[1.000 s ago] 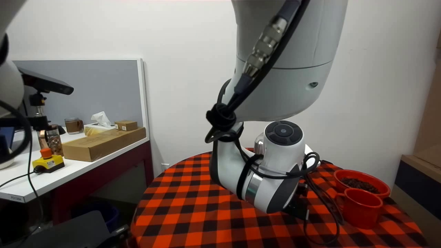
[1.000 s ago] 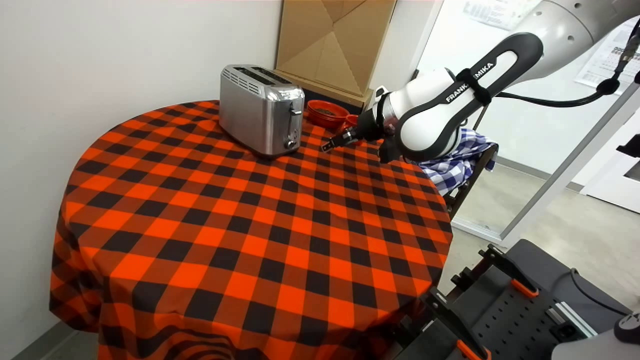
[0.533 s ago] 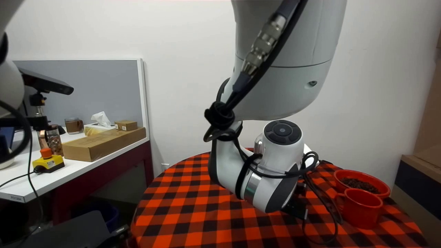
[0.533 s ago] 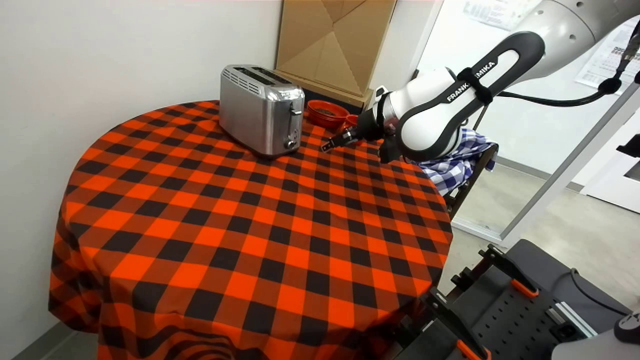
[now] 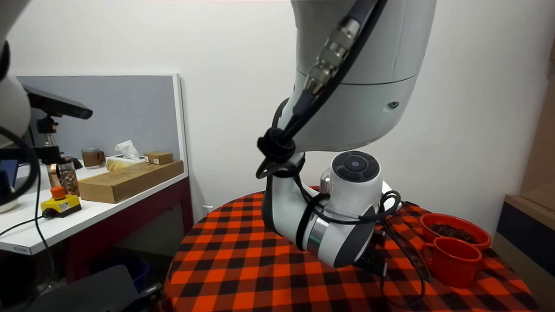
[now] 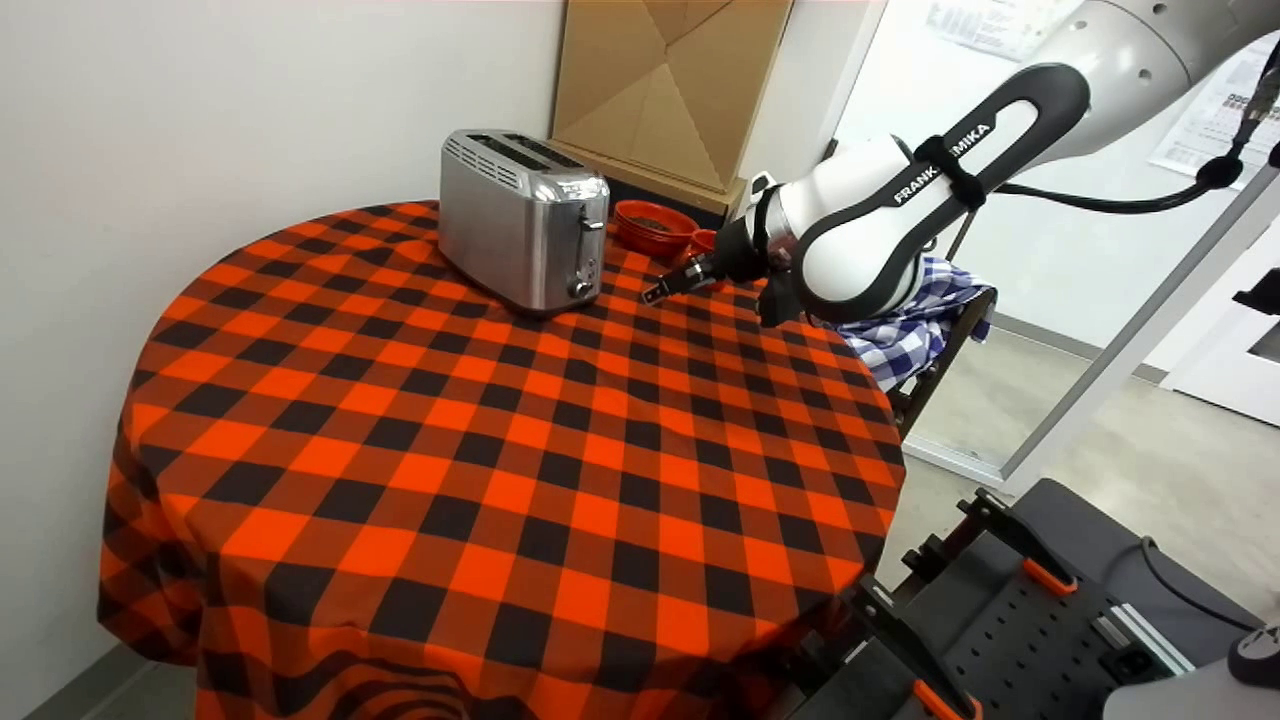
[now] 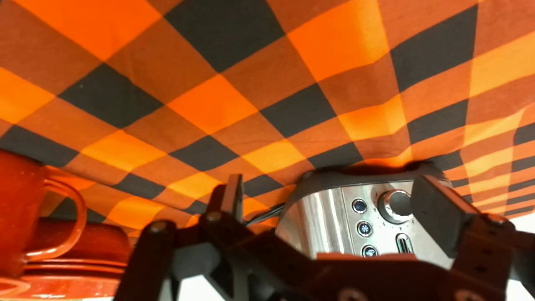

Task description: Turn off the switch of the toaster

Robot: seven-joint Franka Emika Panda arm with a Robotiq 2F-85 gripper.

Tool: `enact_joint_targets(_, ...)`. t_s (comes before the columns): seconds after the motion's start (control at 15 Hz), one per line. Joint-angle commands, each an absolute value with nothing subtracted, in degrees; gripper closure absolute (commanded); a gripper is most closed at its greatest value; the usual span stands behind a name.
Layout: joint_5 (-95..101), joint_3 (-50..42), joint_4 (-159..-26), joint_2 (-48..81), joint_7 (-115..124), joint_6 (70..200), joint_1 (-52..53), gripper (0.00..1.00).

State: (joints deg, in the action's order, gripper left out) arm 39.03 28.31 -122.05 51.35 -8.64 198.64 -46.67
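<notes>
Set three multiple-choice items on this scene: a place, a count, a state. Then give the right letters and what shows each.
1. Where does the boxy, shiny silver-metal toaster stand?
A. On the white desk
B. On the red-and-black checked tablecloth
C. On the floor

2. How many small round buttons show on its control panel?
A. One
B. Five
C. Three

3. The black two-fingered gripper is:
A. Open
B. Shut on a red handled mug
C. Shut on nothing

1 B: an exterior view shows its base resting on the cloth.
2 C: in the wrist view three sit in a line beside the round metallic knob.
3 A: its fingers stand wide apart in the wrist view.
</notes>
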Motion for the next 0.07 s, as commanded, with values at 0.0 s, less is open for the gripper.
enact_joint_targets(0.0,39.0,28.3,-122.1,51.3,-8.6,198.6,-46.7,0.00)
